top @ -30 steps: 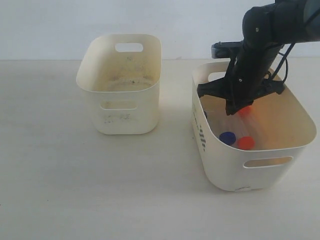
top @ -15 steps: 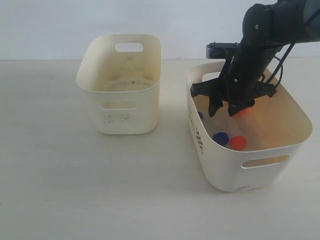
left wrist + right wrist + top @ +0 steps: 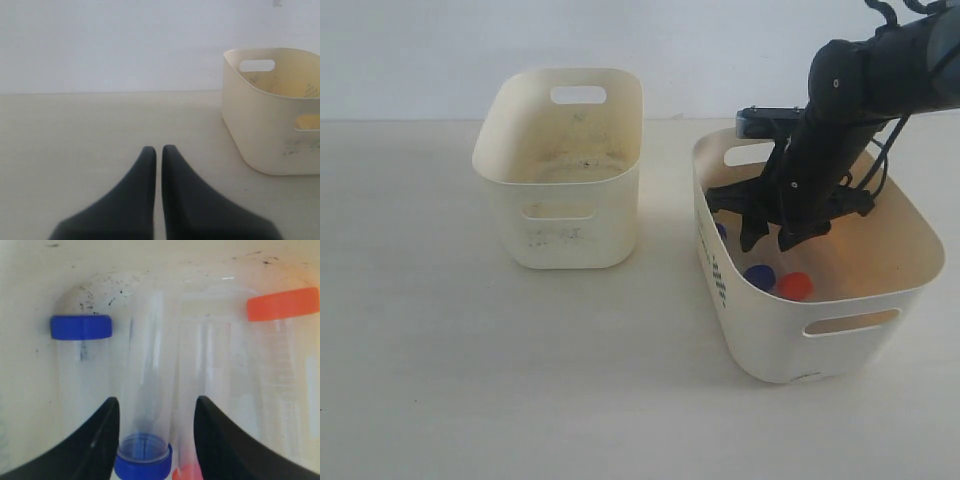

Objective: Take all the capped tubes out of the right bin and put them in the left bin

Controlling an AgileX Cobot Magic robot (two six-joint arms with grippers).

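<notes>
Shifting slightly leftward under the arm, the right bin (image 3: 770,340) keeps all four capped tubes (image 3: 782,283). The right gripper (image 3: 769,240) has lowered and opened, jaws astride a blue-capped tube (image 3: 145,390), not yet gripped. The left gripper (image 3: 159,149) rests closed.

Right end effector, one second apart. My right end effector (image 3: 772,240) had stood closed and higher inside the right bin (image 3: 760,335), with an orange-red cap showing at its tips. It then parted its jaws and sank deeper, so that cap no longer showed there. In the wrist view the jaws now straddled a blue-capped tube (image 3: 145,390) lying on the bin floor. The bin slid slightly toward the left bin (image 3: 560,240), carrying the blue cap (image 3: 758,277) and orange-red cap (image 3: 796,286) by its front wall.
</notes>
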